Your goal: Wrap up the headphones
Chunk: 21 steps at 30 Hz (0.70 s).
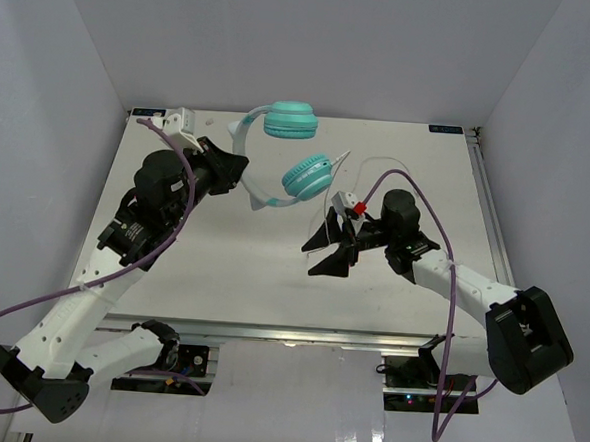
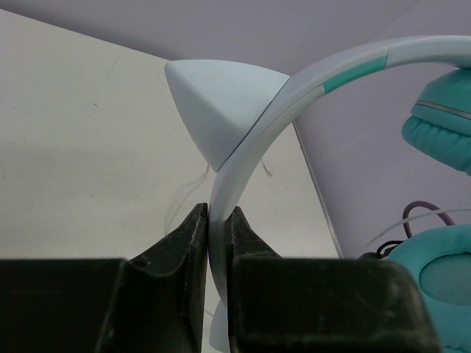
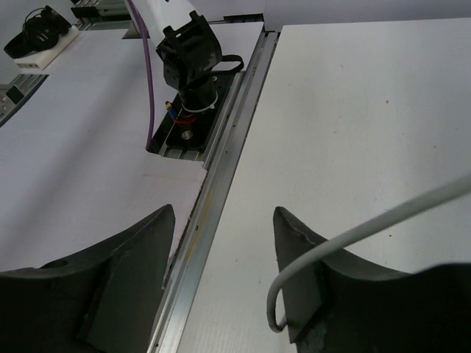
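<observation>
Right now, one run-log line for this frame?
task: wrap headphones | left claw: shut on headband | right claw: open, cord loose beside one finger, ungripped

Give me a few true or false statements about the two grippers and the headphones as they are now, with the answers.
1. The left gripper is shut on the headband of the headphones. True.
2. The right gripper is clamped on an ear cup. False: its jaws stand apart and grip nothing; the white cord crosses one finger.
3. Both ear cups are teal. True.
4. The headphones' cord is purple. False: it is white; the purple cables belong to the arms.
</observation>
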Each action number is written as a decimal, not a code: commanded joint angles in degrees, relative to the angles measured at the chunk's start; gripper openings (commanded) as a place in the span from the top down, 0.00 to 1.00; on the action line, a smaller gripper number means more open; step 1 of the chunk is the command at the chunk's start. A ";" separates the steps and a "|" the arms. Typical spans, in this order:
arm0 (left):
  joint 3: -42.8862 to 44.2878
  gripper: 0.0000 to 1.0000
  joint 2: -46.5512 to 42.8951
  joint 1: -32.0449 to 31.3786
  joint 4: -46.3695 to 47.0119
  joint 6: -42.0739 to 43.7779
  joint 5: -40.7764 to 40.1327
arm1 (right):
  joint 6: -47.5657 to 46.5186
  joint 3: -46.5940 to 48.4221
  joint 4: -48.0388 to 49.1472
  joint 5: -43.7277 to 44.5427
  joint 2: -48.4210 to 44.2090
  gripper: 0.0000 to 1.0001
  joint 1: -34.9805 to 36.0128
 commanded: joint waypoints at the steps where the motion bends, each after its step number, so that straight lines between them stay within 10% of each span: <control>1: 2.18 1.00 -1.08 -0.06 5.15 -2.95 -1.29 | 1.09 0.97 2.93 0.53 -0.38 0.40 0.27; 21: 7.26 1.00 1.90 2.10 4.16 -0.99 -4.33 | -1.31 -1.17 -0.78 1.78 -3.31 0.57 -2.74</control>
